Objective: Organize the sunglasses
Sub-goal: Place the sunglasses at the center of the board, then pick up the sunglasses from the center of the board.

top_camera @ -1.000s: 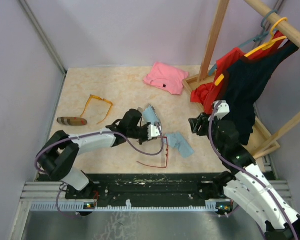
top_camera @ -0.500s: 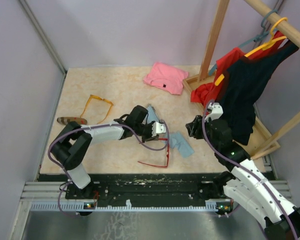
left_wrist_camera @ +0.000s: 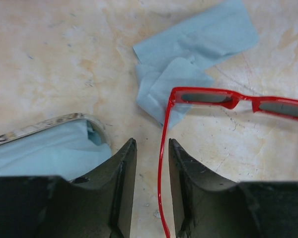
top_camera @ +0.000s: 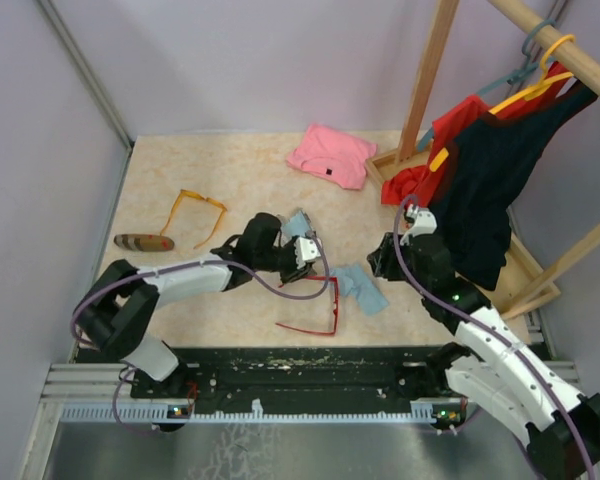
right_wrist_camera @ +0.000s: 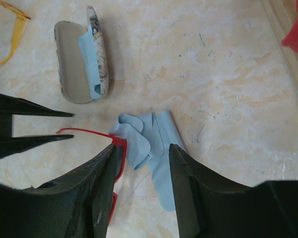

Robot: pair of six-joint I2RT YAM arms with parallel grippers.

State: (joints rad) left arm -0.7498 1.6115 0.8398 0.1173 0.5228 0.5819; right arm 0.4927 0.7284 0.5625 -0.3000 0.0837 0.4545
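One open patterned case (right_wrist_camera: 69, 62) holds blue cloth (right_wrist_camera: 90, 54); left gripper (left_wrist_camera: 151, 144) spread astride red sunglasses (left_wrist_camera: 203, 97) arm; right gripper (right_wrist_camera: 144, 148) spread.

Left gripper (left_wrist_camera: 151, 143) drew back left from its reach. The far temple arm of the red sunglasses (left_wrist_camera: 208, 97) is now uncovered (lying between the parted fingers). Right gripper (top_camera: 377, 262) came nearer and left, toward the blue cloth (top_camera: 362, 288).

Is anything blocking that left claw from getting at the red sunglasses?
Nothing visible does. The thin arm of the red sunglasses lies right between the open fingers of the left gripper. The light blue cloth lies farther on, under the frame's corner, not in between.
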